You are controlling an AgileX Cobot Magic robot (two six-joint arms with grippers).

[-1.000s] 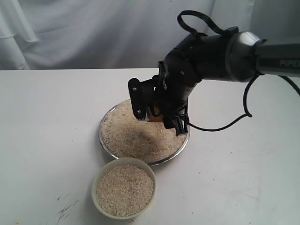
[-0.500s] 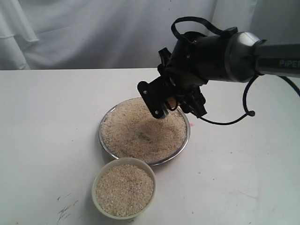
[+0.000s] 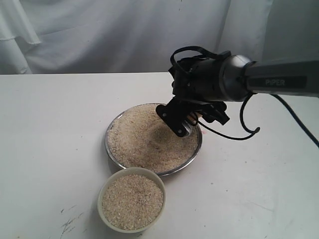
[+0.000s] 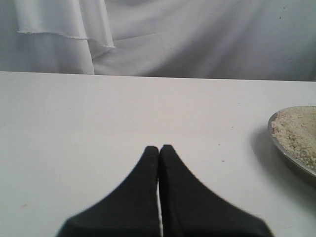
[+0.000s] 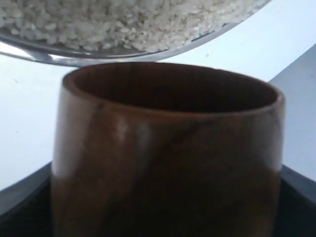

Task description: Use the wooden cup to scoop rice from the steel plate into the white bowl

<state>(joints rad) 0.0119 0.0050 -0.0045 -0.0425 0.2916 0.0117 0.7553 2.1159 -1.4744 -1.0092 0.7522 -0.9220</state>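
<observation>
My right tool: clamped on the wooden cup, low over the far right part of the steel plate.
Wooden cup: mouth faces the plate's rim; its inside is too dark for me to read.
Rice: spread across the plate; more fills the white bowl.
White bowl: on the counter, just beside the plate's near rim.
My left tool: tips pressed together above the counter, apart from the plate.

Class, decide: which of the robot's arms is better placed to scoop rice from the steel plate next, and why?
Right. The right gripper holds the wooden cup at the edge of the steel plate, by the rice. The left gripper is shut, empty, and away from the plate.
</observation>
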